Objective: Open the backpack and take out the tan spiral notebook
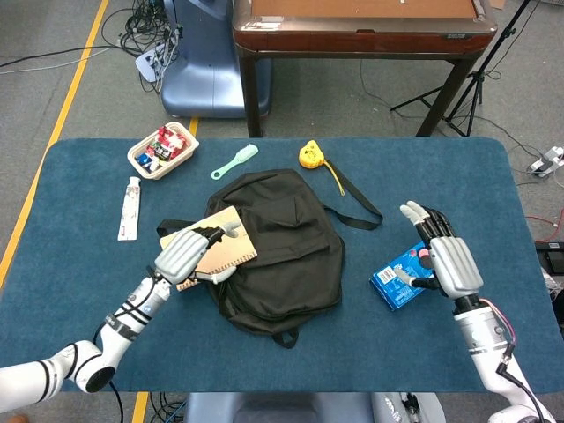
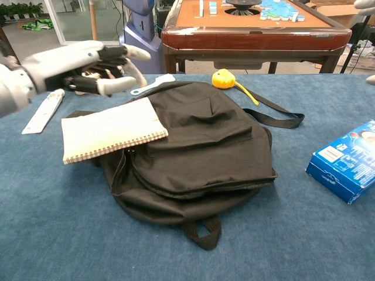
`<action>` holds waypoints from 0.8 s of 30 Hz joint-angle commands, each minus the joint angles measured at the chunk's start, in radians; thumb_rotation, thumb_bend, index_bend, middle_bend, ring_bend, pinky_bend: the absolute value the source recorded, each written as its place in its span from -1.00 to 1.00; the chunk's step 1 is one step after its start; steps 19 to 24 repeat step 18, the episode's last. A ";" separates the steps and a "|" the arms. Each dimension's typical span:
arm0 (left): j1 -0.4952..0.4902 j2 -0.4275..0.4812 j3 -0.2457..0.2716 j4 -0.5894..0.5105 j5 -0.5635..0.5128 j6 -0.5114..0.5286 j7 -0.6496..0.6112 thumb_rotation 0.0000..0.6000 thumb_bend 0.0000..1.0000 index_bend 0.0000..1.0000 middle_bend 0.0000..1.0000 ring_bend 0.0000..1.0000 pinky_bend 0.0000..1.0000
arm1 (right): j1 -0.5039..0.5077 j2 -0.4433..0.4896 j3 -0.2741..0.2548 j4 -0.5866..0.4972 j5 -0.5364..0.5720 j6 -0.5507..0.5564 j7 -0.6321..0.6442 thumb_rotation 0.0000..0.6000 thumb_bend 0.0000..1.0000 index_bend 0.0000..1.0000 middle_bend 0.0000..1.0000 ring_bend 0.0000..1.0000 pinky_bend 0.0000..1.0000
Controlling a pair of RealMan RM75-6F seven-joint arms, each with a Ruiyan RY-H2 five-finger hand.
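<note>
Black backpack [image 1: 273, 247] on a dark blue table [image 1: 441, 176], tan spiral notebook [image 2: 111, 130] with pale cover. Yellow tape measure [image 1: 307, 156], mint green brush [image 1: 234, 161], bright blue box [image 2: 347, 159] with white label. Silver-grey left hand [image 1: 188, 255] with black fingers [image 2: 112, 56].

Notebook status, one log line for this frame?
notebook: lying on backpack left edge | left hand: above notebook, not gripping | right hand: open, over blue box | stage: notebook out of bag
</note>
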 commanded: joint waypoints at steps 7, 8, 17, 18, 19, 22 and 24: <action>0.168 0.129 0.007 -0.031 -0.117 0.116 0.062 1.00 -0.55 -0.74 -0.45 -0.33 -0.18 | -0.038 0.049 -0.025 0.038 0.031 -0.004 -0.067 1.00 -0.48 -0.84 -0.64 -0.96 -0.87; 0.186 0.138 0.010 -0.023 -0.128 0.128 0.064 1.00 -0.55 -0.73 -0.46 -0.33 -0.19 | -0.044 0.047 -0.030 0.050 0.027 0.005 -0.082 1.00 -0.47 -0.79 -0.62 -0.94 -0.85; 0.365 0.197 0.060 0.022 -0.170 0.251 0.074 1.00 -0.55 -0.64 -0.48 -0.38 -0.32 | -0.108 0.037 -0.061 0.091 0.010 0.051 -0.089 1.00 -0.47 -0.61 -0.53 -0.82 -0.69; 0.382 0.199 0.066 0.020 -0.168 0.266 0.079 1.00 -0.55 -0.63 -0.48 -0.38 -0.32 | -0.115 0.034 -0.063 0.094 0.005 0.059 -0.089 1.00 -0.47 -0.60 -0.52 -0.82 -0.68; 0.382 0.199 0.066 0.020 -0.168 0.266 0.079 1.00 -0.55 -0.63 -0.48 -0.38 -0.32 | -0.115 0.034 -0.063 0.094 0.005 0.059 -0.089 1.00 -0.47 -0.60 -0.52 -0.82 -0.68; 0.382 0.199 0.066 0.020 -0.168 0.266 0.079 1.00 -0.55 -0.63 -0.48 -0.38 -0.32 | -0.115 0.034 -0.063 0.094 0.005 0.059 -0.089 1.00 -0.47 -0.60 -0.52 -0.82 -0.68; 0.382 0.199 0.066 0.020 -0.168 0.266 0.079 1.00 -0.55 -0.63 -0.48 -0.38 -0.32 | -0.115 0.034 -0.063 0.094 0.005 0.059 -0.089 1.00 -0.47 -0.60 -0.52 -0.82 -0.68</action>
